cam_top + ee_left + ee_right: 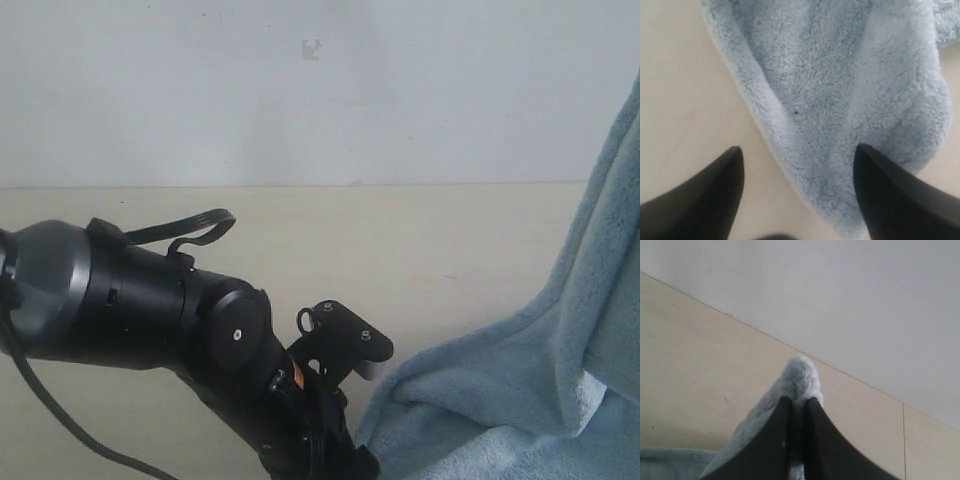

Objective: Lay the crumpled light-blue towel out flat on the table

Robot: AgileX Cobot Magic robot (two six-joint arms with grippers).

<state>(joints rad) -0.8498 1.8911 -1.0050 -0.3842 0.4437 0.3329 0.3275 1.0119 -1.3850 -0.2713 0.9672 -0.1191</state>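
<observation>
1. The right claw [799,401] is pinched tight on a fold of the towel [801,372]. A tuft pokes past its tips, up above the desk [700,365].
2. The left claw [799,149] gapes wide over a rumpled lobe of towel and grips nothing. Whether it touches, I can't tell.
3. The towel hangs from the right and pools in folds on the desk, so I'd say the spreading is hardly begun.

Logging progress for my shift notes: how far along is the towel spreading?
Done: the right end effector is shut on an edge of the towel, which rises off the table at the right of the exterior view. In hand: the left end effector is open over a folded lobe. Left: the towel lies bunched and creased, nothing flat yet.
</observation>
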